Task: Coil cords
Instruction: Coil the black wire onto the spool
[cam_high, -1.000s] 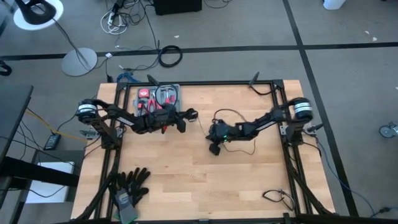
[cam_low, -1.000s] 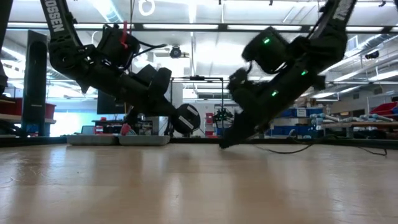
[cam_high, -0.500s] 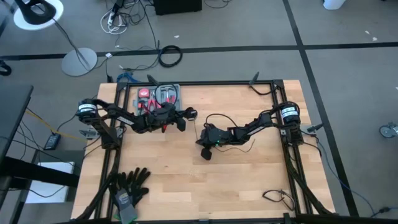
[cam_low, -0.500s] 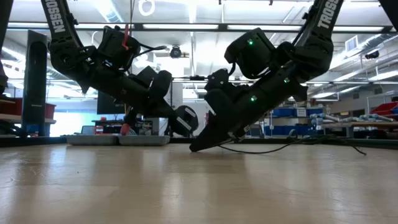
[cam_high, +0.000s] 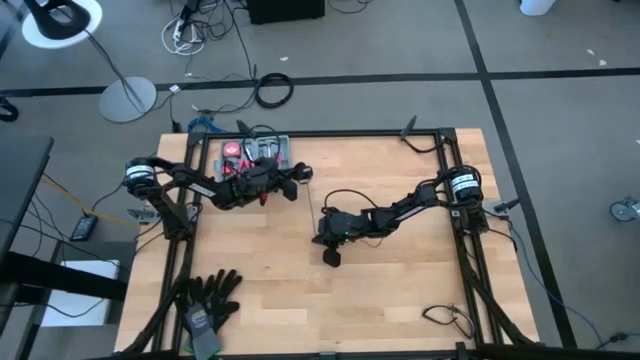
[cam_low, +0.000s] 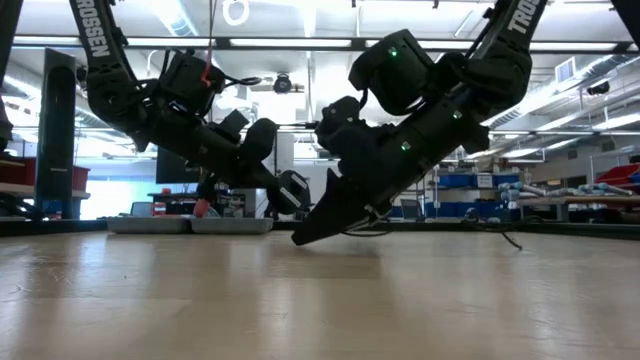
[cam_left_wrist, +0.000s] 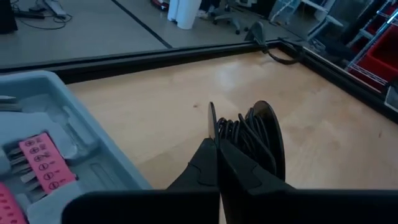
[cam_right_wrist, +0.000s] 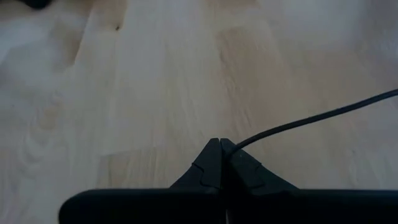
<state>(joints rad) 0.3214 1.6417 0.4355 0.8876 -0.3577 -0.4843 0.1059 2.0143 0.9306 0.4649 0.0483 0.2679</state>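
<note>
Since a second ago the right gripper (cam_high: 331, 255) has swung in from right of centre to the middle of the table (cam_high: 390, 320), dragging the cord with it, while the left arm has shifted a little toward the far side.

Nearest, a pair of black gloves (cam_high: 208, 297) lies at the near left corner and a small tangle of wire (cam_high: 445, 318) at the near right edge. In mid-table the right gripper tips down onto the wood, its jaws closed on the thin black cord (cam_right_wrist: 311, 117), which trails back toward the right arm in loose loops (cam_high: 345, 193). Farther and to the left, the left gripper (cam_left_wrist: 217, 144) hangs above the board with its jaws pinched shut on a round black spool (cam_left_wrist: 261, 140), several turns of cord already wound in its groove. Behind it sits a grey tool tray (cam_high: 284, 146) at the far left edge.

I'd judge the coiling partly done: some turns are on the spool, yet a long slack run lies unwound across the table.

Where the cord runs between the two grippers is hard to trace from above, and its free end I cannot find.
</note>
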